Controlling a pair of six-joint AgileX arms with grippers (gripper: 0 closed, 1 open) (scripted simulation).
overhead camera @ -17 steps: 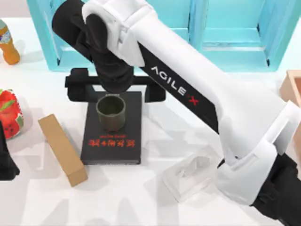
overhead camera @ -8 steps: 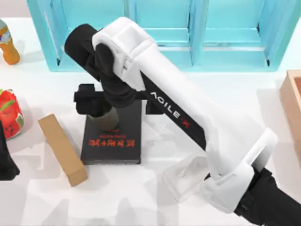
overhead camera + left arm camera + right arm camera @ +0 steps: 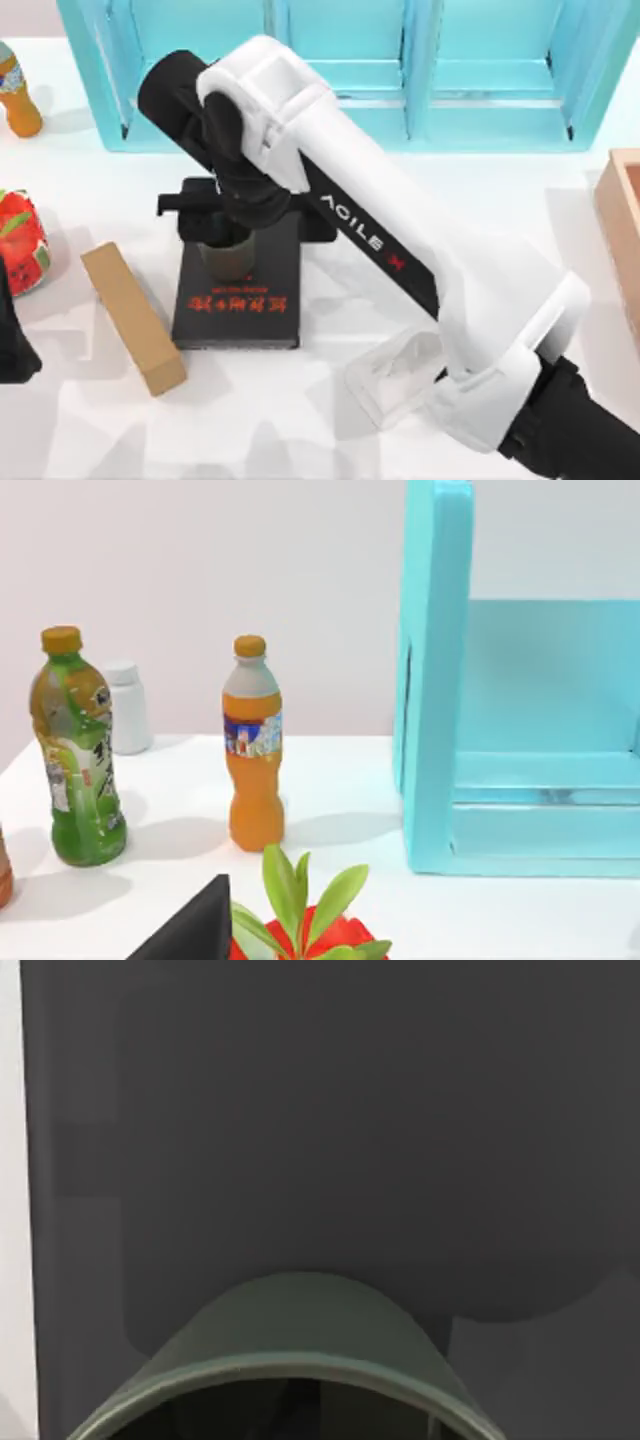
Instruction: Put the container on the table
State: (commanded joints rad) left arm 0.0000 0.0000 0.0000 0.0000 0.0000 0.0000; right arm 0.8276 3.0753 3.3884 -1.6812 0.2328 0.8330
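Observation:
The container, a dark olive-grey cup, stands upright on the black book left of the table's middle. My right arm reaches across from the lower right, and its gripper is low over the cup, whose upper part is covered by the wrist. The right wrist view has the cup's rim very close, with the book's dark cover behind it. White table surrounds the book. My left arm stays parked at the left edge.
A tan block lies just left of the book and a clear tissue box right of it. The turquoise shelf runs along the back. An orange bottle, a red pack and a wooden box sit at the edges.
The right gripper has come down over the container and now covers its top. Its black side parts have drawn closer together. The left arm has not moved.

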